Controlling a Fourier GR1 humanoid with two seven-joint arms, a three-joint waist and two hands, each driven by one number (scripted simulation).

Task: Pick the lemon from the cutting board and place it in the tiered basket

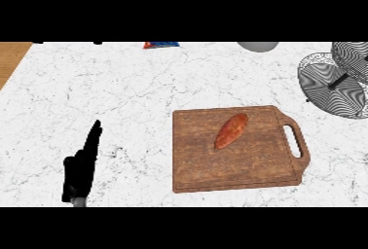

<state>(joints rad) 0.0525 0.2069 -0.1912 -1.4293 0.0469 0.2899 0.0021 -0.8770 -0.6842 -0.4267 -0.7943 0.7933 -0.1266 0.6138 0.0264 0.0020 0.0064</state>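
One black hand (81, 168) shows near the surface's near edge, toward its left side, fingers straight and pointing away, released and holding nothing; it is the left one, and the right does not show at all. The surface (108, 92) under it is white stone with thin grey veining, smooth and flat, and a strip of bare wood shows past its far left corner. To the right of the hand, well apart from it, lies a single cutting board (208, 165), a rectangular slab of reddish-brown wood with visible grain, rounded corners and a slotted handle on its right end. On the board's far half rests one elongated, tapered thing, orange-red and smooth-skinned (231, 130), lying at a slant; it does not look like a lemon. Beyond the board, at the surface's far right corner, stands the tiered basket (334, 90), fine wire mesh in round trays. Along the far edge sit one grey rounded object (257, 46) and one blue and red packet (160, 44), both partly cut off.
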